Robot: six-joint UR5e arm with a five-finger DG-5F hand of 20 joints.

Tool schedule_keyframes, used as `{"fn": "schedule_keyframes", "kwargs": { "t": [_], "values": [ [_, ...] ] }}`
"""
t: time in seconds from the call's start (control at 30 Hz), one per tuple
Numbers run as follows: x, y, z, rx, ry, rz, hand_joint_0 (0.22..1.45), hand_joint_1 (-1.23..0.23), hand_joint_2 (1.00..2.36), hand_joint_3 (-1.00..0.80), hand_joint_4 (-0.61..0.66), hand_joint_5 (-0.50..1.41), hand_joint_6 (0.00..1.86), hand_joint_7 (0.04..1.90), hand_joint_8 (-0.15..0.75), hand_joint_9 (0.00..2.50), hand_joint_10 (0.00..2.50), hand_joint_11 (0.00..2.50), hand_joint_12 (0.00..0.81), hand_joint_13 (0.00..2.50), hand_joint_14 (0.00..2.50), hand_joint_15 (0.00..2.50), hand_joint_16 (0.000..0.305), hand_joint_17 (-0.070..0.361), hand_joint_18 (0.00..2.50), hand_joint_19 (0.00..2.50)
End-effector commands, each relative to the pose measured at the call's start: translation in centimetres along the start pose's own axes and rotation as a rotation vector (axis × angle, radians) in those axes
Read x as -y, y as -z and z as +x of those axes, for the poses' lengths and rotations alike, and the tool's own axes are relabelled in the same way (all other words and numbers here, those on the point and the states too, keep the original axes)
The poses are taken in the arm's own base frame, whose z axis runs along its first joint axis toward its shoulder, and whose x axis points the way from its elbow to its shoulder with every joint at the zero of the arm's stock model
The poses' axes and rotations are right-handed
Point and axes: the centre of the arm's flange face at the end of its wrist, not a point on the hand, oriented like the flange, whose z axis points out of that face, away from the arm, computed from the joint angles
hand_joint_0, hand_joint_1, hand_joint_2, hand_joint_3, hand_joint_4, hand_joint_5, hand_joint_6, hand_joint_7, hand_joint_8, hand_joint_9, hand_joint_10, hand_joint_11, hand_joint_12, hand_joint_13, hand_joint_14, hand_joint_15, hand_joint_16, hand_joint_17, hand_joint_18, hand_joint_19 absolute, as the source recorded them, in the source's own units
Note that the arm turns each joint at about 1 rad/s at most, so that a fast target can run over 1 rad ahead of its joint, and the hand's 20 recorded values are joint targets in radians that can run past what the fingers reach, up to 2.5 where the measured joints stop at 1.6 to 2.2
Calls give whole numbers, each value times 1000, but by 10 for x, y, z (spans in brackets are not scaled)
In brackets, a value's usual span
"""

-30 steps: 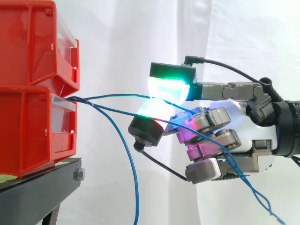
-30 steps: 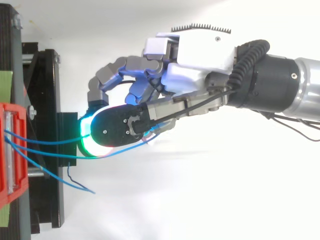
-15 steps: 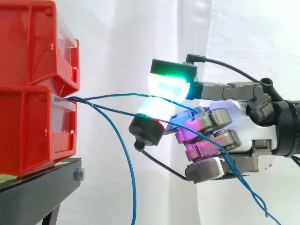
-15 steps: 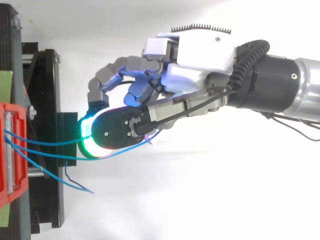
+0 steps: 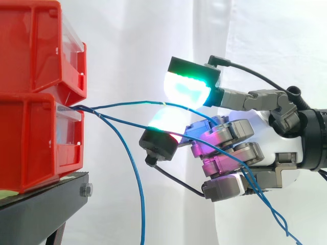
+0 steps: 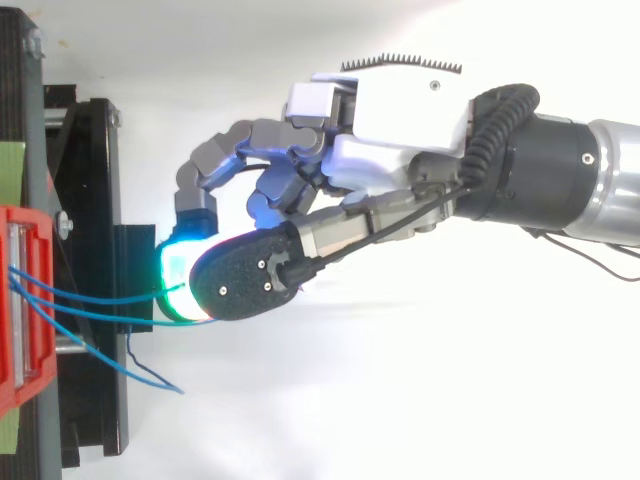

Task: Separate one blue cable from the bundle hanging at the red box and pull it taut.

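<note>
While the robot hand [image 5: 258, 120] pinches one blue cable [image 5: 127, 104] between glowing pads, at 3 o'clock from the red box [image 5: 30, 138], a second strand [image 5: 134, 123] threads its curled fingers. Risk: pull drags both; pinch may slip.

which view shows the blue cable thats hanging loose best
The side view: the loose blue cable drops from the lower red box in a long curve, below the pinched blue cable in the hand. In the top view it is a long strand that bends back at its end.
</note>
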Motion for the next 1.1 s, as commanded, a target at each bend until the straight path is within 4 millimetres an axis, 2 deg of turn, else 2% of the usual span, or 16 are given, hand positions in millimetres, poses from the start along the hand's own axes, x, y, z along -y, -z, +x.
{"fn": "schedule_keyframes", "kwargs": {
  "t": [0.0,0.2,0.37,0.7,0.87,1.07],
  "values": [
    [0,0,0,0,1,0,611,-641,1010,-380,201,-214,861,943,308,965,1254,1454,360,1116,1766,1422,45,101,1163,1049],
    [0,0,1,-1,3,0,609,-636,1008,-396,196,-210,853,955,311,980,1221,1477,359,1123,1757,1404,45,101,1160,1039],
    [1,0,2,-3,3,2,631,-645,1013,-324,188,-204,857,980,308,992,1204,1485,359,1145,1696,1427,45,101,1161,1039],
    [2,1,0,1,28,9,579,-604,1003,-460,212,-209,829,971,311,985,1104,1520,370,1154,1649,1442,46,105,1155,1027],
    [5,0,-1,6,86,14,574,-586,1001,-488,217,-213,829,969,319,980,1123,1520,366,1153,1658,1439,47,105,1163,1028],
    [6,1,0,9,137,16,564,-572,1000,-500,228,-220,831,949,324,934,1266,1482,365,1149,1720,1429,47,106,1189,1041]
  ]
}}
